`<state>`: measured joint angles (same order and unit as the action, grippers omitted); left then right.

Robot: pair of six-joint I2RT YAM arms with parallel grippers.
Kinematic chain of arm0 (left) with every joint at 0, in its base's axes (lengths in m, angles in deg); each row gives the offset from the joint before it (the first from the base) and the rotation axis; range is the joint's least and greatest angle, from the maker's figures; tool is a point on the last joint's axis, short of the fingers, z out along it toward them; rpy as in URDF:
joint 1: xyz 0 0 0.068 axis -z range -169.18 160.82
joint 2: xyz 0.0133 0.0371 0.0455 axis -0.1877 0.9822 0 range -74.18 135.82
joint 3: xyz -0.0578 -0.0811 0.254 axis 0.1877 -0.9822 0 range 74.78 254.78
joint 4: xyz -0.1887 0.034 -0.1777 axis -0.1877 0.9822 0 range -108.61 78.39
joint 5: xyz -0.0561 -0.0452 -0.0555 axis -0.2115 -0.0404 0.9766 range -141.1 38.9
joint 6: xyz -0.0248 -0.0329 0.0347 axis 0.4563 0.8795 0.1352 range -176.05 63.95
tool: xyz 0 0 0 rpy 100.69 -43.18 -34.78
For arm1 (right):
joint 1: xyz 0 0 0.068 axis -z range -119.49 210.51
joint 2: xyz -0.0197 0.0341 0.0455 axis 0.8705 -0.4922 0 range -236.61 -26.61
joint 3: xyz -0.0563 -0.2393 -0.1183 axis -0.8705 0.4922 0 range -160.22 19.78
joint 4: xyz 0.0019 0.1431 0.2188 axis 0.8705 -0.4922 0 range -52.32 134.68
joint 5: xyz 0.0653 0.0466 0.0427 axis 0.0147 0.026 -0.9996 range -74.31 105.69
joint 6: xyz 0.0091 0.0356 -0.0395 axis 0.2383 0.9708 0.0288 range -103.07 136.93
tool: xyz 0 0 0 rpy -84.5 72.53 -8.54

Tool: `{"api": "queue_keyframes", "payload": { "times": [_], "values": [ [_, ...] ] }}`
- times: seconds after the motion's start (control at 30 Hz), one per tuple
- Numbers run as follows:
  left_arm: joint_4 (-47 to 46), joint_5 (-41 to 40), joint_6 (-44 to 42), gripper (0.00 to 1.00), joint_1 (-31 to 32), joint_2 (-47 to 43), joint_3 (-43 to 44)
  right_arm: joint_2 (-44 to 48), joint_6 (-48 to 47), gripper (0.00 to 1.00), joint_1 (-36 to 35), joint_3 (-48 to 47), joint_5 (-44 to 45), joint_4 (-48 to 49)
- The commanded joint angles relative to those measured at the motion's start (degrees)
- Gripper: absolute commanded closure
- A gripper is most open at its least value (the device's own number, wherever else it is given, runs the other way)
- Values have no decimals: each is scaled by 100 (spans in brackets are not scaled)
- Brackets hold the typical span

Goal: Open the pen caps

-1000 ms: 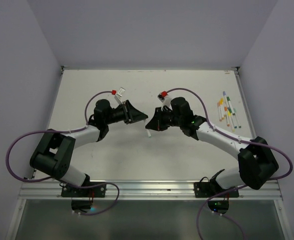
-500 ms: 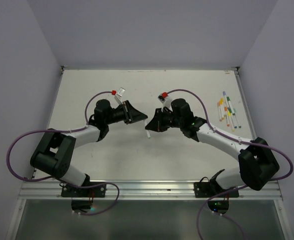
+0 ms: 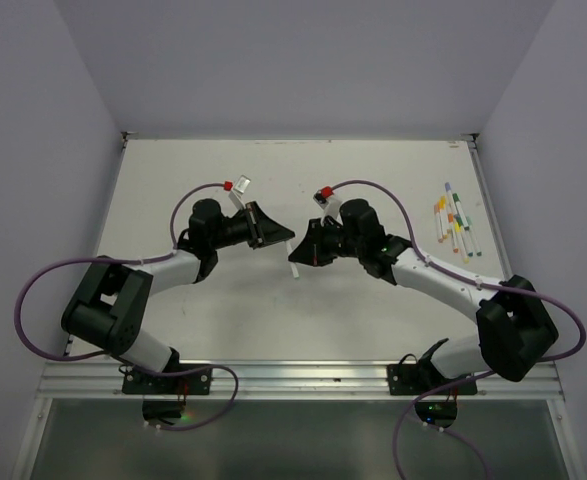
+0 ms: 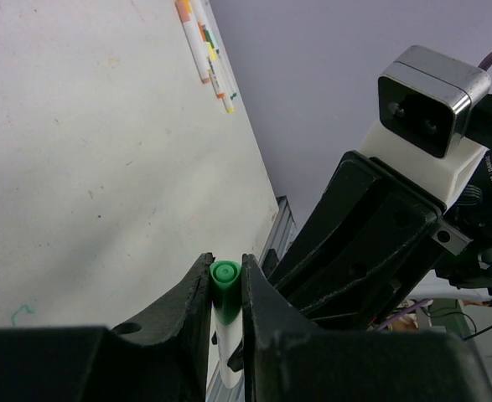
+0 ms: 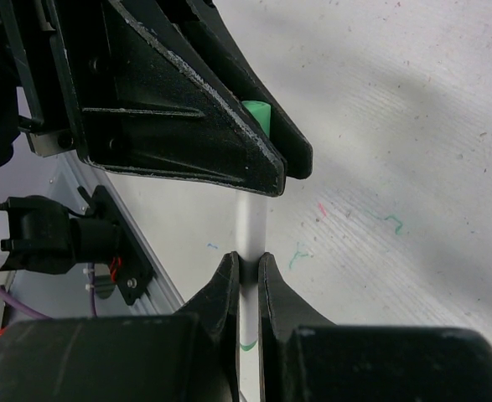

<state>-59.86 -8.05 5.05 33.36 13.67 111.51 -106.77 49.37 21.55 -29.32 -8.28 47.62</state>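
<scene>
A white-barrelled pen with a green pen cap hangs above the table's middle between my two arms. My left gripper is shut on the green cap, one finger pressing each side; the cap peeks out behind the left fingers in the right wrist view. My right gripper is shut on the white barrel lower down. From above, the left gripper and right gripper meet tip to tip, and the pen's lower end sticks out below them.
Several more pens with coloured ends lie side by side at the table's right edge, also visible as pens in the left wrist view. Faint ink marks dot the white table. A metal rail runs along the near edge.
My left gripper's jaws have closed in onto the green cap. My right gripper has edged slightly left with the pen; otherwise both arms hold their places.
</scene>
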Motion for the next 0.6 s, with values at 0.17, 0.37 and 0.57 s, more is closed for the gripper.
{"api": "queue_keyframes", "payload": {
  "times": [0.17,0.37,0.57],
  "values": [
    [362,-533,-274,100,13,-101,264,124,218,100,-270,41,435,-144],
    [2111,-2554,-933,100,22,-769,413,-105,-89,100,-1016,-293,1789,-1190],
    [3438,-3776,-1293,100,-22,-718,1046,-526,-221,100,-1684,-521,2835,-1796]
  ]
}}
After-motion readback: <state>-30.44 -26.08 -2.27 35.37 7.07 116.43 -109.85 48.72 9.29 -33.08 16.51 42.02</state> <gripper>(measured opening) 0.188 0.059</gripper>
